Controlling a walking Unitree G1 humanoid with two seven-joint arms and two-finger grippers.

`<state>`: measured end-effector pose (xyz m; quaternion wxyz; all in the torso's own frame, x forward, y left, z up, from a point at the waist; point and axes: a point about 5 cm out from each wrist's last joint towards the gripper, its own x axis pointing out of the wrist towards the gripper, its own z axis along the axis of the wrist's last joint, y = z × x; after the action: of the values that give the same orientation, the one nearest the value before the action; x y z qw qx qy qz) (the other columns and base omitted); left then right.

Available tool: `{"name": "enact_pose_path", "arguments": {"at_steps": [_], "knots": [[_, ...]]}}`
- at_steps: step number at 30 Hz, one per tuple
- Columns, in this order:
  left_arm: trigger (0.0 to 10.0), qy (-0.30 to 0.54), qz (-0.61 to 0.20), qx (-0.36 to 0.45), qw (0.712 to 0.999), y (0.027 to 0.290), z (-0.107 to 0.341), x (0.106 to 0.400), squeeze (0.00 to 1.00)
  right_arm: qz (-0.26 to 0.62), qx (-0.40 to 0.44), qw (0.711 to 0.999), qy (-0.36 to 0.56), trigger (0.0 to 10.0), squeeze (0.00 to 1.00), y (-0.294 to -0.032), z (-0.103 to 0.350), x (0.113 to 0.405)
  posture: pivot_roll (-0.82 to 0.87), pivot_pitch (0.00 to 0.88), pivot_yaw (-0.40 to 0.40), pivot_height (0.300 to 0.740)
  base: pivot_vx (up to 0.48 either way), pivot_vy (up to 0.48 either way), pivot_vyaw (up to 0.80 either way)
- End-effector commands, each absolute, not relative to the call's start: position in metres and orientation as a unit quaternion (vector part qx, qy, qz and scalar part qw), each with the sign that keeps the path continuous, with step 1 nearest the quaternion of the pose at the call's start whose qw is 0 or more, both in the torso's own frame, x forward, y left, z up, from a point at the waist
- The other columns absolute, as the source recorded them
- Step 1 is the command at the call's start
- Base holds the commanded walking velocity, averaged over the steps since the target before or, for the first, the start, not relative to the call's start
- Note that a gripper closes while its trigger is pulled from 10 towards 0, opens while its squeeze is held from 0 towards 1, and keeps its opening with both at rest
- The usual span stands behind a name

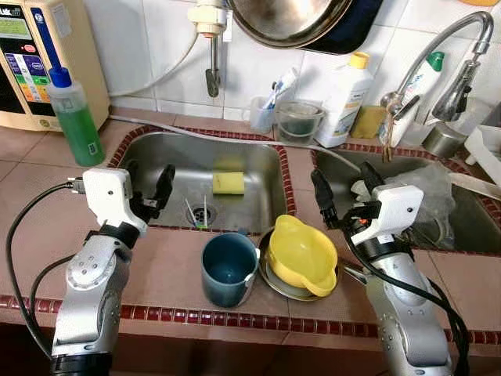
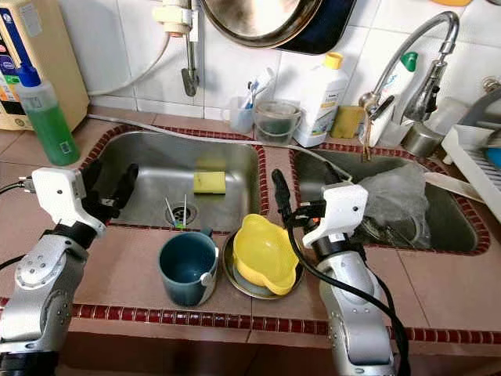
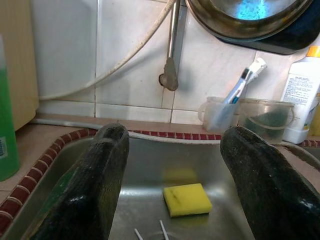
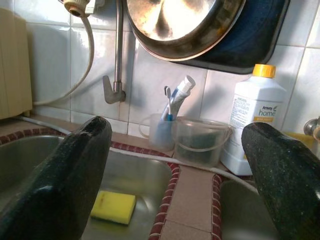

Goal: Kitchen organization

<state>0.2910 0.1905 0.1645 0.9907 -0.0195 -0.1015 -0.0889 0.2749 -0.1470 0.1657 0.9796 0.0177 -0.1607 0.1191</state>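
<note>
Centrally, on the tiled counter ledge in front of the left sink: a teal cup, upright, mouth open upward, seemingly empty. Touching it or nearly so, to the right: a yellow bowl, tilted, resting in a shallow metal plate. Lies close to the front edge of the counter, so needs care.

Probably hard plastic or ceramic for the cup, so stiff and not heavy; smooth wall, maybe wet and slippery. Best taken across the rim, one finger inside and one outside, on the side away from the bowl. Looks light and thin for the bowl; likely to slide on the metal under a push, so better pinched at its raised rim. Hard to lift the plate flat from the tile; perhaps last.

Further out, in the left sink: a yellow sponge, soft, near the drain. In the right sink: a crumpled plastic bag.

Left gripper: above the near left corner of the left sink, fingers spread apart, holding nothing. Right gripper: above the strip between the two sinks, just behind the bowl, also spread wide and unloaded.

At the back, along the wall: a green soap bottle, a cup with toothbrushes, a clear container, a white bottle, and a hanging pan above. No piece lifted yet, by the look of it.
</note>
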Motion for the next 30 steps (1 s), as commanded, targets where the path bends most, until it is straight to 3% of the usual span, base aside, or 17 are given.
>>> {"name": "enact_pose_path", "arguments": {"at_steps": [1, 24, 30], "knots": [[10.0, -0.114, -0.098, -0.011, 0.989, 0.188, 0.1701, 0.2896, 0.0, 0.115, 0.015, 0.981, -0.157, 10.0, 0.0, -0.15, 0.1635, 0.2755, 0.09, 0.0, -0.063, 0.74, 0.0, 0.0, 0.0], [10.0, -0.111, -0.097, 0.007, 0.989, 0.1853, 0.1686, 0.2898, 0.0, 0.122, 0.016, 0.979, -0.16, 10.0, 0.0, -0.1476, 0.1644, 0.2772, 0.1, 0.0, -0.065, 0.74, 0.0, 0.0, 0.0], [10.0, -0.11, -0.098, 0.004, 0.989, 0.1859, 0.1694, 0.2905, 0.0, 0.123, 0.017, 0.979, -0.159, 10.0, 0.0, -0.147, 0.1644, 0.2776, 0.1, 0.0, -0.063, 0.74, 0.0, -0.412, 0.0]]}}
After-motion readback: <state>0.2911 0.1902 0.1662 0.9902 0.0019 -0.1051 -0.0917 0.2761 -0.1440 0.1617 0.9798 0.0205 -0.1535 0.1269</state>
